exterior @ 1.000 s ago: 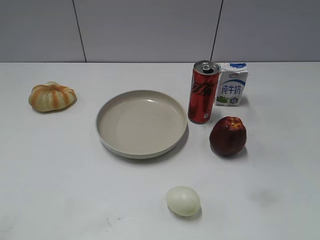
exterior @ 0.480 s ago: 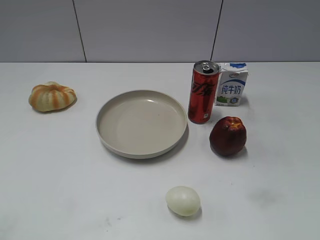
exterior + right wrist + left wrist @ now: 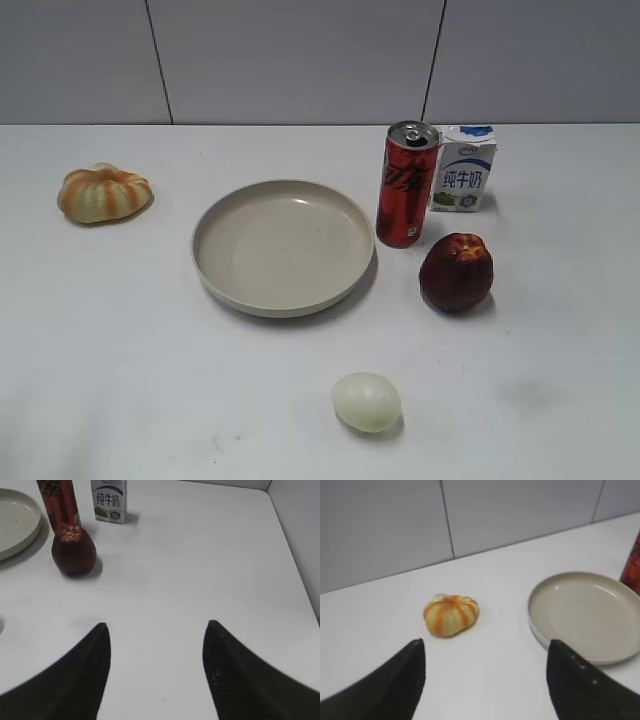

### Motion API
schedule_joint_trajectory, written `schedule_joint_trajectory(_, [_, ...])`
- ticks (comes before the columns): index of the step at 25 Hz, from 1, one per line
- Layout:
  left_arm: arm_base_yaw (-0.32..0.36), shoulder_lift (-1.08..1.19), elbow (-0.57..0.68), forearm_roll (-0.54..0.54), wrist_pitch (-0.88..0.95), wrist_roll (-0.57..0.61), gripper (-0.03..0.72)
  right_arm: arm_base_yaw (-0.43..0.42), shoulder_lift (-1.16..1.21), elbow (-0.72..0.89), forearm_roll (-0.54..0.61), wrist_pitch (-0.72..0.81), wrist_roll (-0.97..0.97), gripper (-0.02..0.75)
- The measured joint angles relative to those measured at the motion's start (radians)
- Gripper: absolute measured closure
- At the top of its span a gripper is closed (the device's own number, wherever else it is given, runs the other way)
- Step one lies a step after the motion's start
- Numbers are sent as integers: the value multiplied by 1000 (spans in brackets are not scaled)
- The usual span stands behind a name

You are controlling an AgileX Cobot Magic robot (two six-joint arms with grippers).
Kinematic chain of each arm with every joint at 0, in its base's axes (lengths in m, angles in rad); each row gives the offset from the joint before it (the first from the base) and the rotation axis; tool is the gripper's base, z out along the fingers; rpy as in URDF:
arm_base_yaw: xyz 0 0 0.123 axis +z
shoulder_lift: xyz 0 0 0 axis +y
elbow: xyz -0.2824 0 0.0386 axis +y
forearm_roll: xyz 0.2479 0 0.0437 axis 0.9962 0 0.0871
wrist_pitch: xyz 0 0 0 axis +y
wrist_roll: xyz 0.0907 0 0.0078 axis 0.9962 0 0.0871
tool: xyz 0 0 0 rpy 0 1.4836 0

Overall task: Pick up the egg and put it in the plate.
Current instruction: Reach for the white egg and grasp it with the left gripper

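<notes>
The plate (image 3: 284, 247) holds nothing (egg (image 3: 367, 401) lies on the table); the left arm's jaws gape wide, the right's are partly open.

Counter (image 3: 120, 380): white, backed by a grey panelled wall. An orange-and-cream bread roll lies near the left edge; toward the back edge, right of centre, a red can (image 3: 407, 184) stands upright just beside a small milk carton (image 3: 464, 168). A dark red apple (image 3: 456, 272) sits in front of the can, apart from it.
</notes>
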Motion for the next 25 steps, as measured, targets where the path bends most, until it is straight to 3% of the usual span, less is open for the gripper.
schedule_joint_trajectory(3, [-25,158,-52,-91,4,132,103,0,0,0,0,0,0,290])
schedule_joint_trajectory(9, [-162,433,-187,-120,70,332,97,0,0,0,0,0,0,290])
schedule_joint_trajectory(18, [-428,814,-405,-5,108,402,97,0,0,0,0,0,0,290])
schedule_joint_trajectory(25, [-606,1071,-589,14,223,552,99,0,0,0,0,0,0,290])
